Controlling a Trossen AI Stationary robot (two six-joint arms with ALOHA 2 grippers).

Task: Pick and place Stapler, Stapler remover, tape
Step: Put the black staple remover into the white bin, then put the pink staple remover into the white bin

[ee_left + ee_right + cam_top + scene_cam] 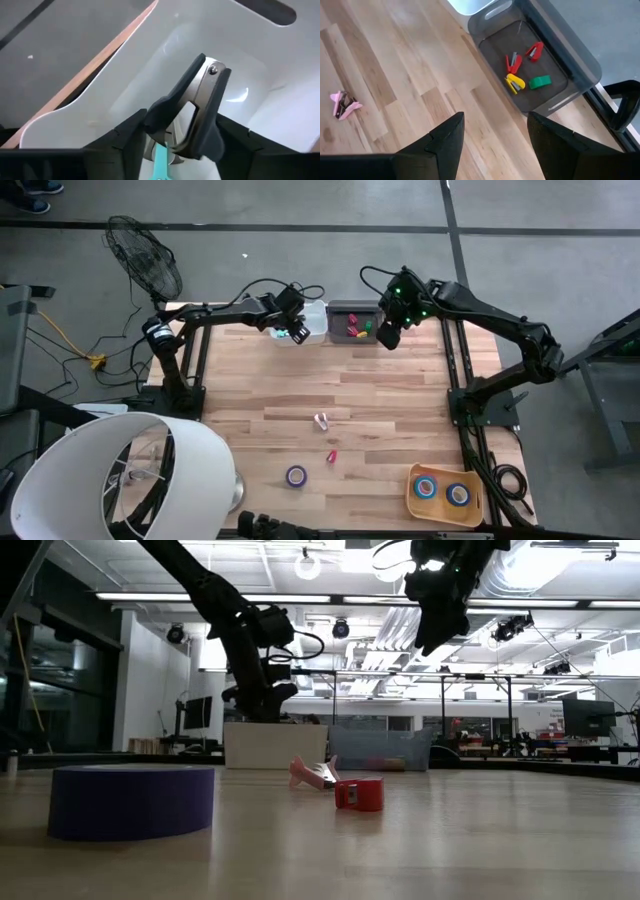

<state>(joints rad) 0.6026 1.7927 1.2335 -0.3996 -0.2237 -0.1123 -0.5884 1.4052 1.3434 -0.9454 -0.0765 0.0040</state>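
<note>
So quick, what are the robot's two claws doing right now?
Left gripper: over the white bin, around a black staple remover.
Right gripper: open, holding nothing.

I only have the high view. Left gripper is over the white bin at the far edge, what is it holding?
Observer: Left wrist view shows the left gripper with a black staple remover between its fingers, over the white bin.
Operator: Right arm busy?
Observer: No, the right gripper is open and empty, above the table near the grey bin.
Operator: What's in the grey bin?
Observer: Two red pieces, one yellow, one green.
Operator: Anything left on the table?
Observer: A pink staple remover shows in the right wrist view.
</note>
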